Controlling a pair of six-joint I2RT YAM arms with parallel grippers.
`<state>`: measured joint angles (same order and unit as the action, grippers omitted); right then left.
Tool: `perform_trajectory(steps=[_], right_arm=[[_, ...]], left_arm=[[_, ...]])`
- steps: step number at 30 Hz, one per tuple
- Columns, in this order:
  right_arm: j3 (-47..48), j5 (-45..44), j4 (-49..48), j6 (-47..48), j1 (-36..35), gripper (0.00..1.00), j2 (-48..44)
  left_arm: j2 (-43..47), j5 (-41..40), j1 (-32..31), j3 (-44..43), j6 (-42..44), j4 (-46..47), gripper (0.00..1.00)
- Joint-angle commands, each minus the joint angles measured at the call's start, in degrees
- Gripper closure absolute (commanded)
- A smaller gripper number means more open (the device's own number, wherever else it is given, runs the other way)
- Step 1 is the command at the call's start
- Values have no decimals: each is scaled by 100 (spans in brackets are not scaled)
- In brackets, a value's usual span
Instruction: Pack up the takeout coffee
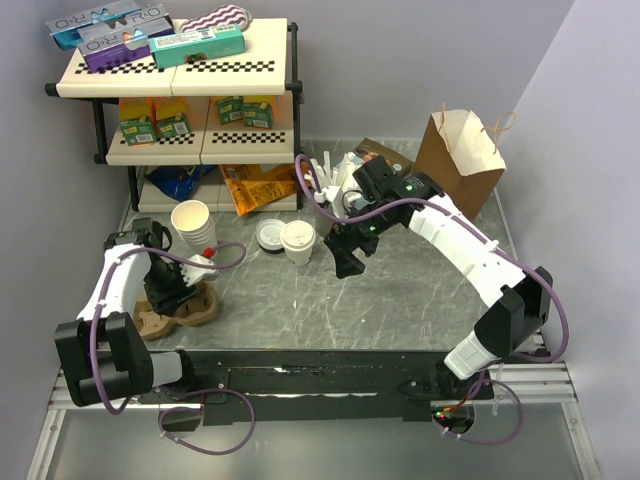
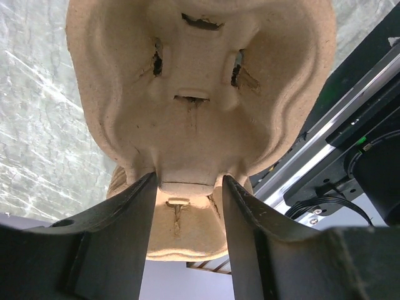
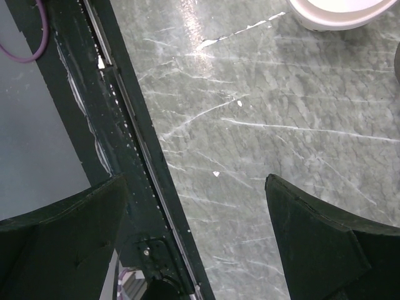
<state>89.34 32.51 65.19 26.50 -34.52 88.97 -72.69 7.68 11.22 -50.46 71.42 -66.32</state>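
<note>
Found left end effector [image 2: 189, 184] partly closed across the narrow waist of the cup carrier [image 2: 200, 94], near left of surface [image 1: 400, 300]. Saw right end effector [image 1: 348, 262] wide open, empty. Located coffee cup [image 1: 298, 240] upright mid-surface, just left of it. Judged light, thin-walled, crushable, spill-prone; advised gentle side grip below lid.

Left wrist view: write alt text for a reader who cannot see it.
The left tool grips the narrow neck of a tan pulp cup carrier from both sides. Grey marble table shows on the left of the picture.
</note>
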Motion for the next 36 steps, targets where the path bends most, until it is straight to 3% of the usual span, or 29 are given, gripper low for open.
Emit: perform_trajectory(steps=[1, 9, 12, 13, 15, 19, 22, 25, 27, 31, 35, 36], right_arm=[[321, 18, 82, 57, -2, 3, 121], [365, 71, 47, 4, -2, 3, 217], [391, 71, 47, 4, -2, 3, 253], [391, 80, 47, 4, 7, 3, 261], [382, 141, 12, 22, -2, 3, 253], [400, 273, -94, 4, 7, 4, 226], [417, 387, -243, -48, 24, 4, 165], [418, 466, -392, -101, 42, 4, 77], [426, 440, -524, -250, 95, 3, -55], [575, 318, -1400, -725, 384, 4, -353], [1040, -296, -2123, -997, 963, 4, -574], [1320, -385, -2255, -1076, 1383, 5, -574]], left_arm=[[9, 321, 20, -69, 171, -232, 50], [9, 190, 20, -17, 92, -47, 65], [9, 137, 20, -113, 13, -109, 80], [9, 128, 20, -192, -57, -161, 92], [35, 58, 20, -306, -128, -249, 98], [114, 198, 143, -867, -216, -583, 99], [-95, 787, 477, -1438, -312, -1039, 99], [-246, 149, 477, -1484, -724, -935, 99], [-264, 276, 573, -1790, -752, -1258, 99], [156, 778, 609, -2293, -789, -1251, 99], [299, 1339, 180, -2530, -1277, -1251, 99], [308, 1393, -239, -2583, -1453, -1243, 99]])
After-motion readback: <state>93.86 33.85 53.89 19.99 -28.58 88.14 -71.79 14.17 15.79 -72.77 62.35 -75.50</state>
